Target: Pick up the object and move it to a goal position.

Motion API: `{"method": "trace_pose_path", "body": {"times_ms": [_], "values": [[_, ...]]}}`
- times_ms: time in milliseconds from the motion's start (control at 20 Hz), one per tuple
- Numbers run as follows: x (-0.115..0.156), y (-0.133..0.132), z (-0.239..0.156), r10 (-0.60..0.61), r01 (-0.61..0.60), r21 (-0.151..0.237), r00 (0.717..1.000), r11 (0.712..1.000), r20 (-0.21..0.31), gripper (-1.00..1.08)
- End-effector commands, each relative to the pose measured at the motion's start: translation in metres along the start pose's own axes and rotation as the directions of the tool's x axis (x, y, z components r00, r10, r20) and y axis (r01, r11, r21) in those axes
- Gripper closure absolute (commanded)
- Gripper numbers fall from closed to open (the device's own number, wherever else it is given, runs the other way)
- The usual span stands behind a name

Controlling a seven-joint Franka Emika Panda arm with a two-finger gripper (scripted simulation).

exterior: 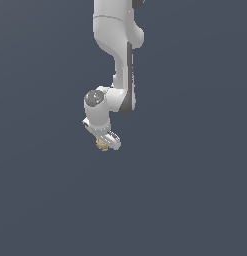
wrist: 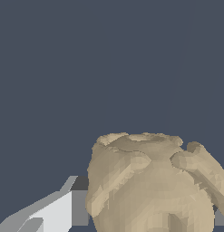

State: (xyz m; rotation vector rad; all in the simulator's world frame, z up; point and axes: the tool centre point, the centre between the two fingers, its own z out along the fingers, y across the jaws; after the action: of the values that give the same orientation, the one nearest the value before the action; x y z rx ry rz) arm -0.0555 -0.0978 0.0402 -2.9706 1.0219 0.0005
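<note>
Gripper [exterior: 105, 144] closed on the tan, lumpy object [exterior: 101, 145], with 1 white finger [wrist: 54, 213] pressed against its side. Set against a plain dark grey-blue ground [exterior: 195, 190]; no readable writing or labels.

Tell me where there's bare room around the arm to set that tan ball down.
In the exterior view, plain grey surface lies bare on both sides of the arm and below it. The only crowded spot is at the gripper, where the lumpy tan ball sits between the fingers.
</note>
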Motion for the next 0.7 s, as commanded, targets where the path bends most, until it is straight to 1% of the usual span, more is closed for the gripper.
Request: {"method": "trace_pose_path", "body": {"times_ms": [0, 450, 650], "values": [[0.0003, 0.0003, 0.0009, 0.001, -0.001, 0.000, 1.000, 1.000, 0.000, 1.08], [0.0002, -0.0005, -0.0003, 0.000, 0.000, 0.001, 1.000, 1.000, -0.001, 1.08], [-0.0014, -0.0062, -0.0077, 0.000, 0.000, 0.001, 1.000, 1.000, -0.001, 1.08]]}}
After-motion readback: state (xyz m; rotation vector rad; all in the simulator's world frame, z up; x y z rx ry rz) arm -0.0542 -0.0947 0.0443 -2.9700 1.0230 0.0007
